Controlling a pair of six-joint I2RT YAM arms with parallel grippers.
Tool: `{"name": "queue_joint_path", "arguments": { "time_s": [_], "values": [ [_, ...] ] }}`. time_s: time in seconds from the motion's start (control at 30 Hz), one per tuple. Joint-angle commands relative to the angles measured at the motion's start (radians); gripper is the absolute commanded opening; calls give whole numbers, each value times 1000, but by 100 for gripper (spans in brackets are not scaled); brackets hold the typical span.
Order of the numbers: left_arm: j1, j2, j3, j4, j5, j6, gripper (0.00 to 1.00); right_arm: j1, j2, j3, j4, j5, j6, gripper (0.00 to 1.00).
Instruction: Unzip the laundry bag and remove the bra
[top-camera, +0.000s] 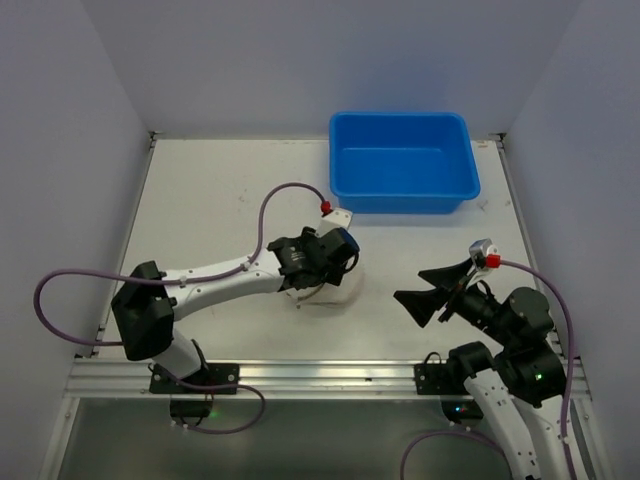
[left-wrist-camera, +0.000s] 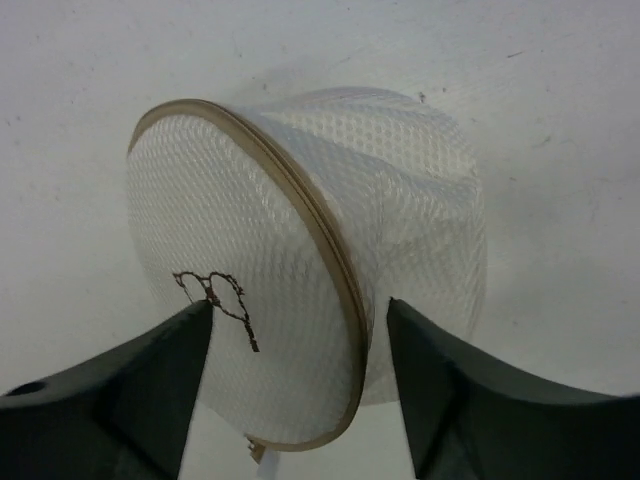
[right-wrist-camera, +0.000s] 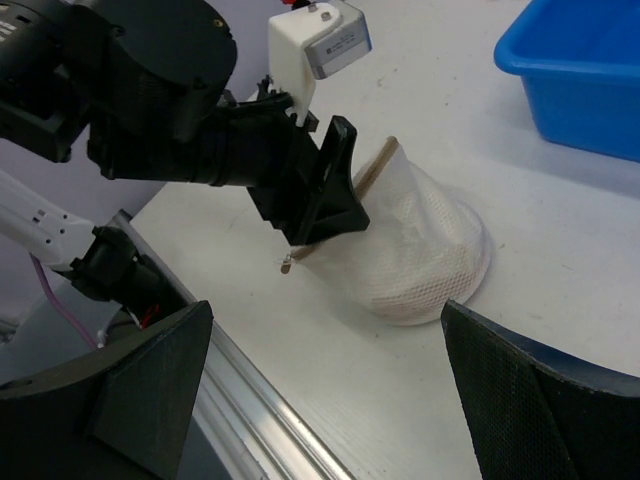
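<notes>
- Laundry bag (left-wrist-camera: 300, 230) sits on the table (top-camera: 220, 200) tipped up on edge, its lower rim lodged between the left fingers (left-wrist-camera: 150, 390). I'd guess it is propped that way to bring the zipper within reach.
- Left fingers stand partly apart, one on each side of that rim. A sliver of table shows beside one of them, so they seem to straddle the bag rather than pinch it.
- Flat round top, with its bra outline (left-wrist-camera: 215, 290), faces back toward the left wrist, and the mesh body bulges away past the fingertips.
- Drum's short axis lies slanted, neither upright nor flat. The tan zipper band (left-wrist-camera: 335, 260) runs as a diagonal hoop across the gap between the fingers.
- Zipper pull (right-wrist-camera: 287, 265) dangles at the low point of the rim, just under the left fingers.
- Right fingers (right-wrist-camera: 540, 400) are spread wide with nothing between them, well apart from the bag, likely waiting to take the pull.
- Zipper looks closed all round, and I cannot make out the bra through the mesh.
</notes>
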Motion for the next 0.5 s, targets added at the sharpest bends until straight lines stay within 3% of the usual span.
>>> {"name": "queue_joint_path", "arguments": {
  "time_s": [0.0,0.03,0.07,0.2,0.33,0.47],
  "values": [
    [-20,-38,85,-40,-27,-101,80,4,0,-8,11,-7,17,99],
    [-25,-53,99,-49,-18,-109,94,6,6,-5,3,2,15,99],
    [-31,-95,116,-61,-11,-129,100,4,7,-3,0,7,12,99],
    [-31,-254,55,-60,-24,-196,100,4,1,4,-9,32,13,99],
    [-25,-429,-123,-57,-80,-313,100,6,3,-6,-6,30,24,99],
    [-10,-604,-359,33,-27,-425,100,6,7,-28,23,-5,49,99]
  ]
}}
